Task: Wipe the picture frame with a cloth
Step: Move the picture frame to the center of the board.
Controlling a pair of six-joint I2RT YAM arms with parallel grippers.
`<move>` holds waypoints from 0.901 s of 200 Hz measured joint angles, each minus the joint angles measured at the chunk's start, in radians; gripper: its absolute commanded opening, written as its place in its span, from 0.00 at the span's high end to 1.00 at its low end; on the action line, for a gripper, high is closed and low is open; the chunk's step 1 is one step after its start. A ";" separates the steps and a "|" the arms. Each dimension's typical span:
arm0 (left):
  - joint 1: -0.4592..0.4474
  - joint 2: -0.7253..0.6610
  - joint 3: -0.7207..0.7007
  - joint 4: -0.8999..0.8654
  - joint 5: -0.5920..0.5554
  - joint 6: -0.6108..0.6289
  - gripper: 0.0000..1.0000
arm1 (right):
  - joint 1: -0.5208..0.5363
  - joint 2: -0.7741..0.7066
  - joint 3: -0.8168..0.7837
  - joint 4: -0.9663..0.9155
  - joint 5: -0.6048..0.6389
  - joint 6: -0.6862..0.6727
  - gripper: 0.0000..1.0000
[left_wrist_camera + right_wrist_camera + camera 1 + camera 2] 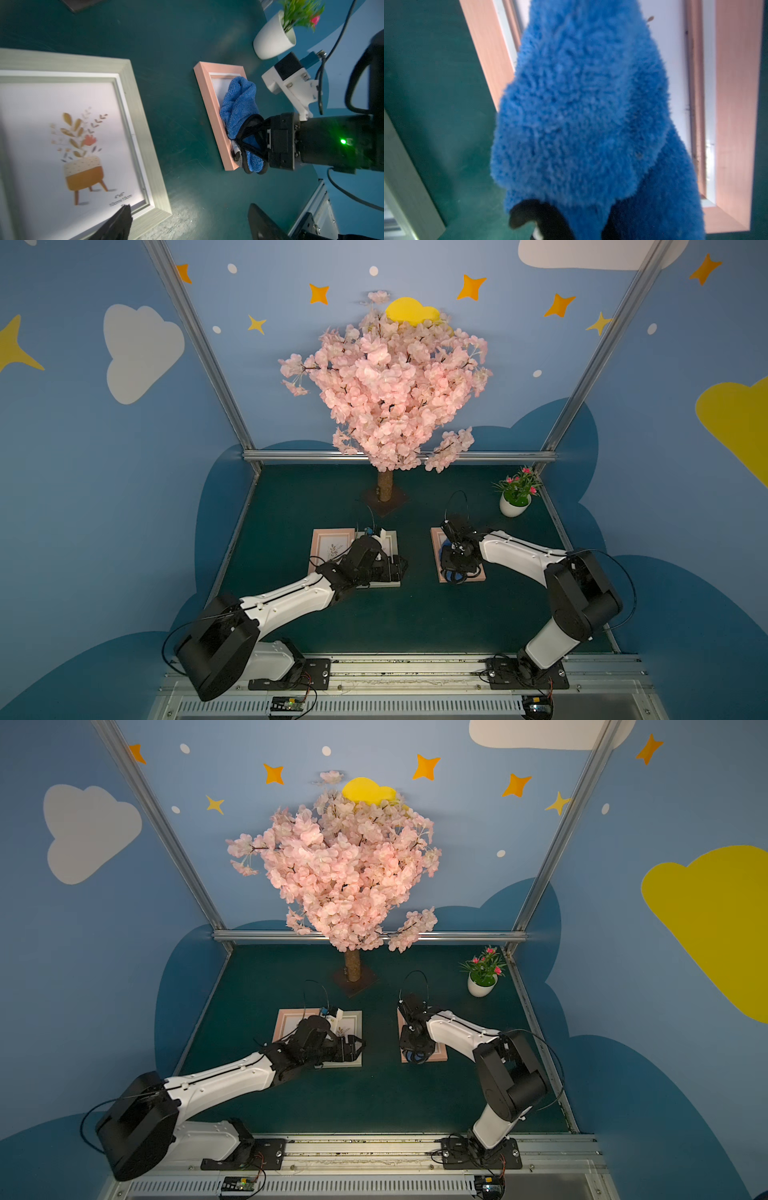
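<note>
A pink picture frame (436, 539) (212, 108) (737, 104) lies flat on the green table, right of centre. The bunched blue cloth (444, 551) (410, 1055) (239, 104) (581, 114) rests on its glass. My right gripper (454, 574) (251, 143) (577, 228) is shut on the cloth's near end, low over the frame. My left gripper (395, 566) (355, 1046) (191, 224) stands open over the near right corner of a grey-green frame (143, 128) with a flower print. One fingertip (120, 222) is above that corner and nothing is between the jaws.
Another pink frame (328, 547) lies beside the grey-green one on its left. A pink blossom tree (384, 485) stands at the back centre. Behind the cloth's frame, at the back right, is a white potted plant (515, 502) (272, 39). A metal rail (395, 668) runs along the front.
</note>
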 measured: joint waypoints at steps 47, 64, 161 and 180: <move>-0.104 0.209 0.151 -0.038 -0.018 -0.023 0.17 | -0.006 -0.109 -0.019 -0.090 -0.035 -0.004 1.00; -0.131 0.274 0.215 -0.066 -0.027 -0.029 0.18 | -0.058 -0.154 -0.011 -0.121 -0.037 -0.036 1.00; -0.204 0.604 0.576 -0.296 -0.080 -0.028 0.29 | -0.324 -0.171 -0.004 -0.156 -0.051 -0.211 1.00; -0.204 0.620 0.608 -0.324 -0.092 -0.028 0.32 | -0.323 -0.155 -0.027 -0.140 -0.066 -0.215 1.00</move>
